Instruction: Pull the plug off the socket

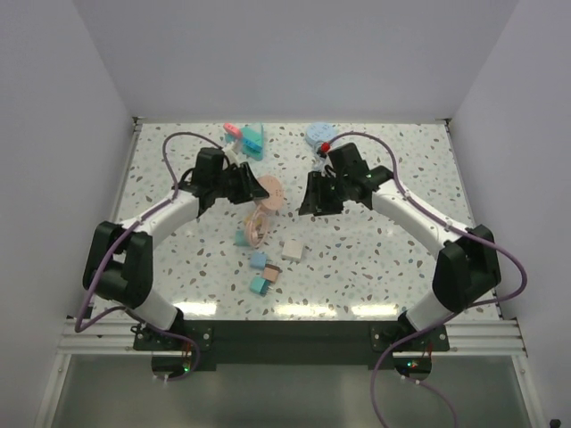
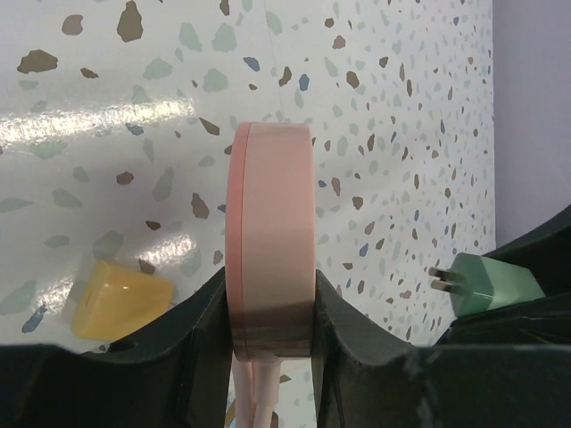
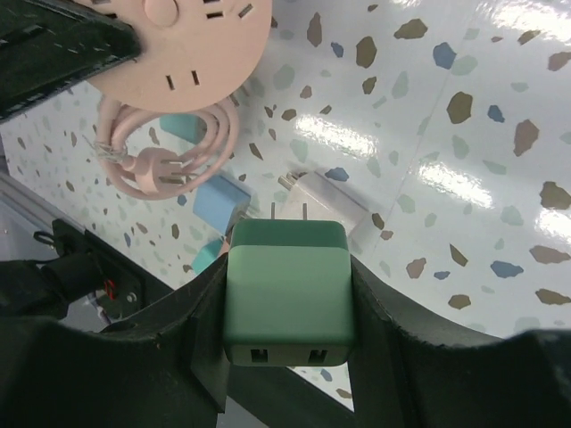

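Note:
My left gripper is shut on the round pink socket and holds it edge-on by its two flat faces. My right gripper is shut on the green plug. The plug's two prongs are bare and point toward the socket face, with a gap between them. The plug also shows at the right of the left wrist view, apart from the socket. The socket's pink cable hangs coiled below it.
Under the grippers lie a white plug, a blue plug, a teal plug and a yellow plug. At the back are a pink and a teal plug and a blue round socket.

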Available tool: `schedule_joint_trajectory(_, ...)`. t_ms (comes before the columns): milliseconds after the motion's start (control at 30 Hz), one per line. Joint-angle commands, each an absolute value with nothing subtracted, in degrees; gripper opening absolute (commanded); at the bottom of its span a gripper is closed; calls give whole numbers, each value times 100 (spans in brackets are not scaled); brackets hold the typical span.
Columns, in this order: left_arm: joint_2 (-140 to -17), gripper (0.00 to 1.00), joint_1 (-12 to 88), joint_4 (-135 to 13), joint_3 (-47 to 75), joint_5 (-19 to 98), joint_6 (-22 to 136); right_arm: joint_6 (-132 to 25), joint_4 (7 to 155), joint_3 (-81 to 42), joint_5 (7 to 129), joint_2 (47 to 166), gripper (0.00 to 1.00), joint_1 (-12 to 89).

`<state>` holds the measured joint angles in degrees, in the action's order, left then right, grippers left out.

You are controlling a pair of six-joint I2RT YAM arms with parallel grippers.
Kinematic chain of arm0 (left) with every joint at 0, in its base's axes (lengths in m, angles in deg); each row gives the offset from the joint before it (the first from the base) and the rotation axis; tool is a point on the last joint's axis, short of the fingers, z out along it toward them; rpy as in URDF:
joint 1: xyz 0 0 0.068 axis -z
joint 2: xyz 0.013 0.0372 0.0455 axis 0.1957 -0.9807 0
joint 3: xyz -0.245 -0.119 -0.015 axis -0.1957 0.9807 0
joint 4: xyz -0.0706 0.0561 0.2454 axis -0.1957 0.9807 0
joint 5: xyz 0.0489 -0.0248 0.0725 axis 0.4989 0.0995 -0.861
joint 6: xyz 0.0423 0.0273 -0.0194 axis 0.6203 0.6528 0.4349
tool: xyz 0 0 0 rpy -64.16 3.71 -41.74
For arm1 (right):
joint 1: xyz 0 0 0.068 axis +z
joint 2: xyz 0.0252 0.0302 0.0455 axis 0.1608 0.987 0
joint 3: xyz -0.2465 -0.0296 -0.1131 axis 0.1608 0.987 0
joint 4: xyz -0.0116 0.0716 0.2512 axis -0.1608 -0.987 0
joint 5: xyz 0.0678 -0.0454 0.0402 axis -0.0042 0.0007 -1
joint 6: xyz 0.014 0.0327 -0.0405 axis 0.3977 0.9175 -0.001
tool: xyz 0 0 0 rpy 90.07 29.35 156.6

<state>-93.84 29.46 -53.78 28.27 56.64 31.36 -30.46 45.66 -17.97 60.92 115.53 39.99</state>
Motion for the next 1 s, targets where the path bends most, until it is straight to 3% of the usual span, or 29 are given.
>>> schedule_joint_trajectory(0,-8870,0,2930,-5602,2525,5955,3034,-3272,4980,-1493,5333,11906,0,4028)
schedule_joint_trajectory(267,-8184,0,2702,-5374,2612,5999,3025,-3360,5596,-1237,4621,12618,3,4036)
schedule_joint_trajectory(400,-7938,0,2527,-5768,2911,6568,3078,-3483,5684,-1281,4295,12838,12,4045)
schedule_joint_trajectory(500,-7823,0,2412,-6778,3394,7480,3008,-3579,5571,-1299,4111,12891,34,4045)
schedule_joint_trajectory(533,-7805,0,2394,-6989,3560,7746,2982,-3597,5561,-1282,4075,12874,45,4045)
schedule_joint_trajectory(767,-7831,0,2368,-7350,3773,8679,3315,-3800,5183,-1088,4119,12330,86,4045)
schedule_joint_trajectory(900,-7910,0,2359,-7281,3729,8654,3377,-3826,4832,-1167,4285,11830,99,4010)
schedule_joint_trajectory(967,-7946,0,2350,-7298,3694,8671,3386,-3756,4718,-1202,4417,11635,99,3896)
